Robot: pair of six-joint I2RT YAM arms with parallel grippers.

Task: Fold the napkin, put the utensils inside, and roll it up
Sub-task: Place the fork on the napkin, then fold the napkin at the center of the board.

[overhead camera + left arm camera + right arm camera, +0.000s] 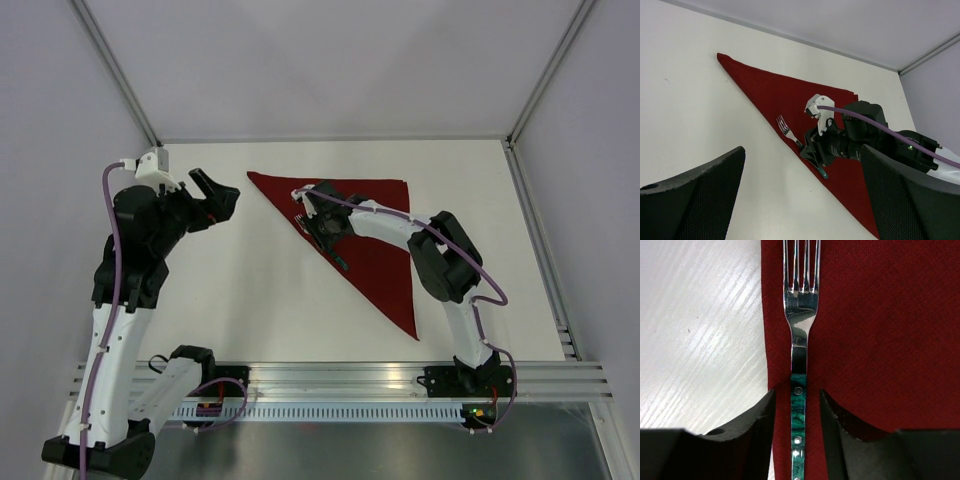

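Note:
The dark red napkin (385, 250) lies folded into a triangle on the white table, its long folded edge facing the left arm. A fork (800, 315) with a teal handle lies on the napkin (880, 315) just inside that edge, tines pointing away from the right wrist camera. My right gripper (797, 396) is low over the handle, open, with a strip of cloth showing on each side between the pads and the handle. From the left wrist the fork (785, 129) sticks out from under the right gripper (817, 150). My left gripper (218, 190) is open and raised left of the napkin, holding nothing.
White walls enclose the table (250, 290) at the back and sides. An aluminium rail (340, 380) runs along the near edge by the arm bases. The right arm's purple cable (880, 127) arches over the napkin (765, 92).

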